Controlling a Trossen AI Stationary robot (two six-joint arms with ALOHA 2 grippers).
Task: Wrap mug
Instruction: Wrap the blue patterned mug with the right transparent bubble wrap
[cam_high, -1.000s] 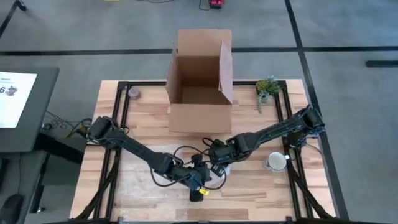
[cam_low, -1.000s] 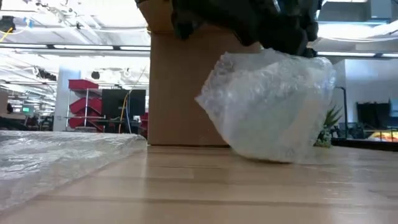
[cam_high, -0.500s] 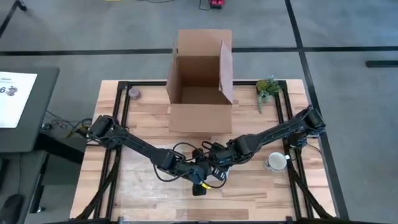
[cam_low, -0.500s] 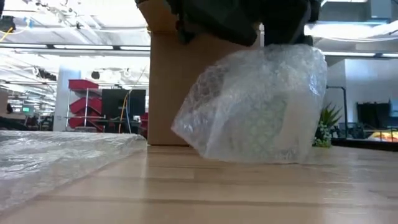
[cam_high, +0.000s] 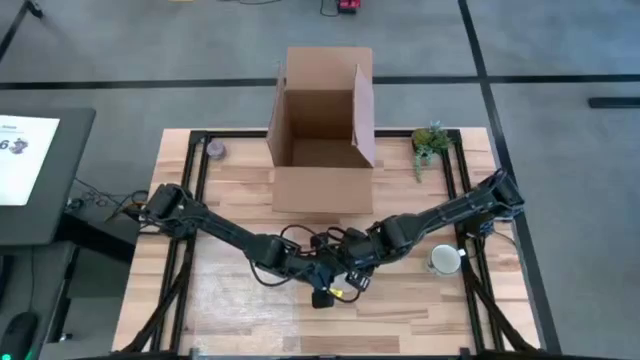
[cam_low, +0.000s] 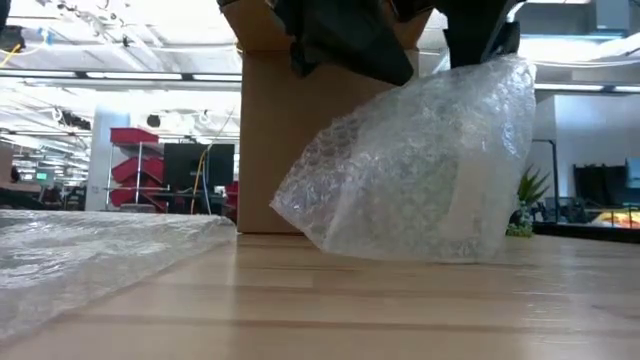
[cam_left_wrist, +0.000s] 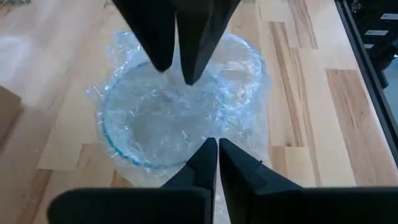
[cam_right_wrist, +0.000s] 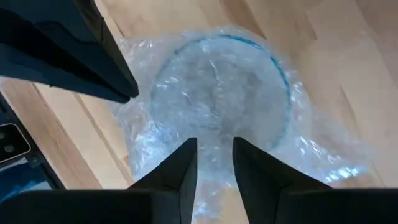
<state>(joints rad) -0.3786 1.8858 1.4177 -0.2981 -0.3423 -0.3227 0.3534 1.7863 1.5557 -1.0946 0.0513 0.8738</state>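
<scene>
Bubble wrap (cam_low: 410, 170) swathes a glass bowl (cam_right_wrist: 221, 84) — crinkled, translucent.

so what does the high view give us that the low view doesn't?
Only the high view: both arms meeting at the table's front centre, the left gripper and right gripper close together, the open cardboard box seen from above, a bare white mug near the right edge, and a monitor off the table's left. Only the low view: the bubble-wrapped bundle standing on the tabletop, a loose bubble wrap sheet to its left, the room behind. Both: the box, a small plant and the wooden table.
</scene>
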